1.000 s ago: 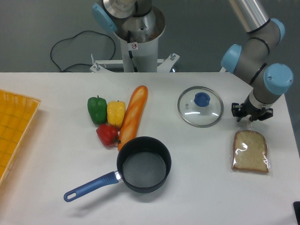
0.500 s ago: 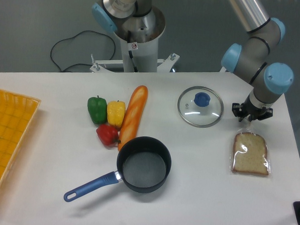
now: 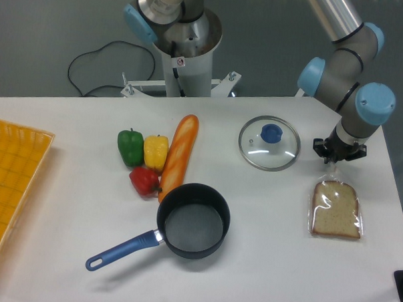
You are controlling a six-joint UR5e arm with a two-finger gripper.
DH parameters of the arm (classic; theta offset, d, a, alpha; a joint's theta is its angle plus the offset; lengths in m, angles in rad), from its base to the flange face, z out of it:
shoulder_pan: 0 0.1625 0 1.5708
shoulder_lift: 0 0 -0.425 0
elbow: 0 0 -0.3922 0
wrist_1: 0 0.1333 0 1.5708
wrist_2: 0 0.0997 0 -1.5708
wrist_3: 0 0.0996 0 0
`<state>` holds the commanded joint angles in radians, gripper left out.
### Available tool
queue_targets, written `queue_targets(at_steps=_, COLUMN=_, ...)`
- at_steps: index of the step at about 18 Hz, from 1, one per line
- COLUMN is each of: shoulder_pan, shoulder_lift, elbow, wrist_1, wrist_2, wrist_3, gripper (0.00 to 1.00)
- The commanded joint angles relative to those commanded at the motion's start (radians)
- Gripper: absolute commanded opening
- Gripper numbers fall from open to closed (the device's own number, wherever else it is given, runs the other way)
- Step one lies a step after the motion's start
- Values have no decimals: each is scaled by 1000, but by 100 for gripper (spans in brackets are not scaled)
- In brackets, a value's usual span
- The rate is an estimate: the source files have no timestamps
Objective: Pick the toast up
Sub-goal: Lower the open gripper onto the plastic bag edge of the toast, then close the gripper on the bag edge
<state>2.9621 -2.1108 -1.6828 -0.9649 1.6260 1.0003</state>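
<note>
- Your gripper [image 3: 334, 161] hangs at the right end of the worktop [image 3: 63, 252], just above the far edge of the toast [image 3: 335, 210]. Fingers are small & dark but partly closed; can't tell whether it has the bag's top edge.
- The toast lies flat on the worktop w/ rounded top toward the gripper, darker crust around it, sealed in a clear plastic bag. A bit of bag seems to rise toward the fingers, but it's too faint to call.
- Judgement: the slice is flat & thin, so there's little for the fingers to close around. The loose plastic at the top looks like the easier hold, prob. why you're at that end rather than over the middle.
- Glass lid [image 3: 269, 142] w/ blue knob sits just to the camera-left of the gripper, apart from the toast; keep clear of it.
- Further out: black saucepan [image 3: 193, 221] w/ blue handle mid-worktop, baguette [image 3: 180, 155] touching its rim, green, yellow & red peppers [image 3: 143, 161] bunched beside that.
- Yellow tray [image 3: 9, 183] is at the far camera-left edge, well apart.
- Risk: the bag could slip or the slice could swing if it's only pinched by the plastic.
</note>
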Motion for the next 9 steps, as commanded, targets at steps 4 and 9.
queue_targets(at_steps=4, shoulder_pan=-2, shoulder_lift=2, elbow=3, wrist_1=0, wrist_2=0, wrist_3=-25, gripper=0)
queue_targets(at_steps=9, shoulder_pan=-6, shoulder_lift=6, elbow=23, wrist_1=-2, wrist_2=-2, wrist_3=-25, gripper=0)
